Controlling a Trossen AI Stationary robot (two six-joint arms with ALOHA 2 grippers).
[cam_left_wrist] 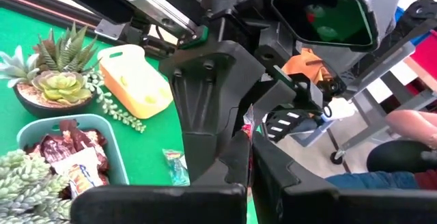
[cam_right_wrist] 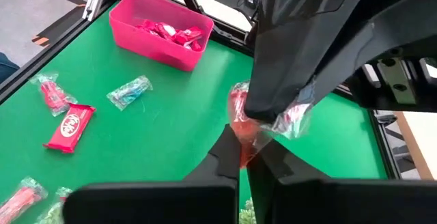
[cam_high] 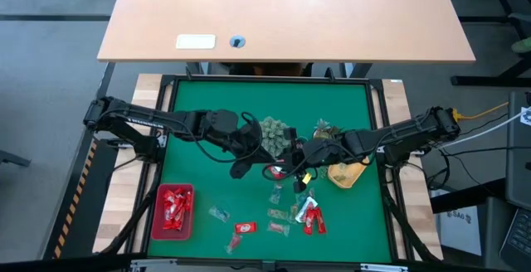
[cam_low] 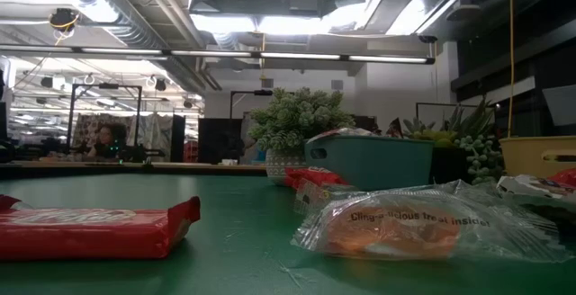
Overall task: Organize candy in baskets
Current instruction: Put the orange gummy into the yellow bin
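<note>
My right gripper point(cam_right_wrist: 244, 142) was pinched shut on a red candy in clear crinkly wrapper point(cam_right_wrist: 254, 125), mid-mat, open green felt toward the pink rectangular plastic basket point(cam_right_wrist: 162, 28).

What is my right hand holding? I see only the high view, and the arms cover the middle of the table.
Observer: The right hand is shut on a candy in a clear wrapper, red inside.
Operator: Where is the blue basket?
Observer: The blue basket stands beside the succulent pot and holds dark brown candy.
Operator: And the left hand?
Observer: The left hand is shut, close above the held candy; whether it touches, I cannot tell.
</note>
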